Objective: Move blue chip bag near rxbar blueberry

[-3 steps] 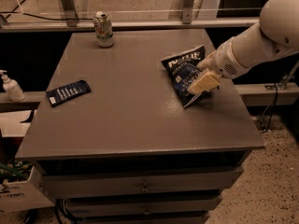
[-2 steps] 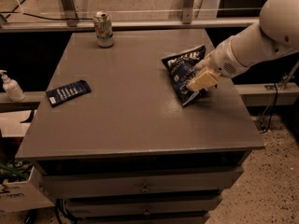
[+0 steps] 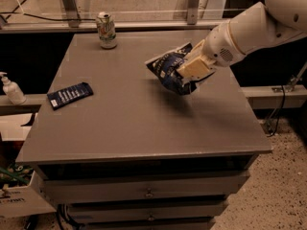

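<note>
Gripping the blue chip bag (image 3: pixel 165 67) on its right-hand side, the gripper (image 3: pixel 188 74) has both fingers clamped on the foil. The bag hangs tilted over the right half of the tabletop (image 3: pixel 144 128), closer to the far edge than to the front edge. A shadow beneath it suggests that it is clear of the surface.

Handling, as judged: light, soft and air-filled, with slick foil that could slip in the pinch and brittle contents that hard pressure would crush. A side margin or crimped seam is the soundest place to hold it.

Appearance: puffy dark navy foil, shiny and wrinkled, with white lettering along the upper part.

The rxbar blueberry (image 3: pixel 70 95), a small flat dark blue wrapper, lies by the left edge, well apart from the bag. A drink can (image 3: pixel 106 30) stands near the far edge.
</note>
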